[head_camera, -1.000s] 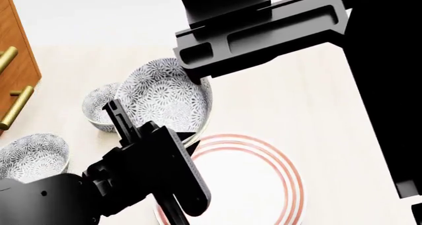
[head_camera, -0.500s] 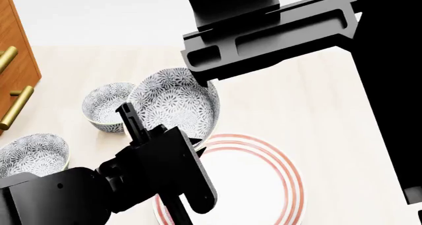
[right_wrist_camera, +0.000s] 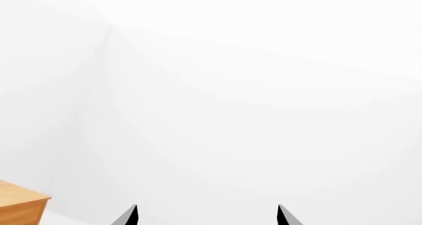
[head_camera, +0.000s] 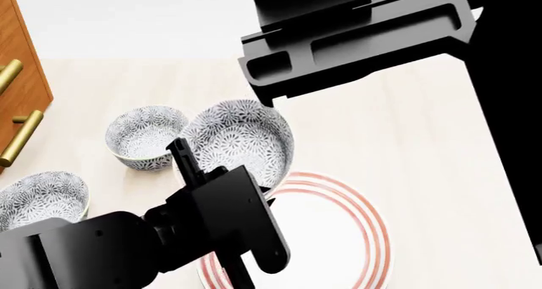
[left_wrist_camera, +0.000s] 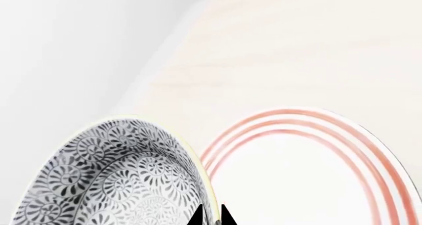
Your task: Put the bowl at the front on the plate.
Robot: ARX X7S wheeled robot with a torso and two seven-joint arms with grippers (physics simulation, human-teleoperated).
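Note:
The bowl (head_camera: 241,143), white with a grey-blue floral pattern, hangs tilted above the tabletop, its lower edge over the far left rim of the plate (head_camera: 339,238). My left gripper (head_camera: 264,190) is shut on the bowl's rim. In the left wrist view the two dark fingertips (left_wrist_camera: 212,216) pinch the rim of the bowl (left_wrist_camera: 118,180), one inside and one outside, with the red-ringed plate (left_wrist_camera: 303,175) beside them. My right gripper (right_wrist_camera: 207,215) is open and empty, facing a blank white wall.
Two more patterned bowls stand on the pale table, one (head_camera: 144,133) behind the held bowl and one (head_camera: 38,197) at the left edge. A wooden cabinet (head_camera: 21,79) with brass handles is at far left. My right arm (head_camera: 356,41) crosses the top.
My left gripper has carried the bowl to the right and nearer to the plate, uncovering the bowl behind it. The right arm has drifted slightly right.

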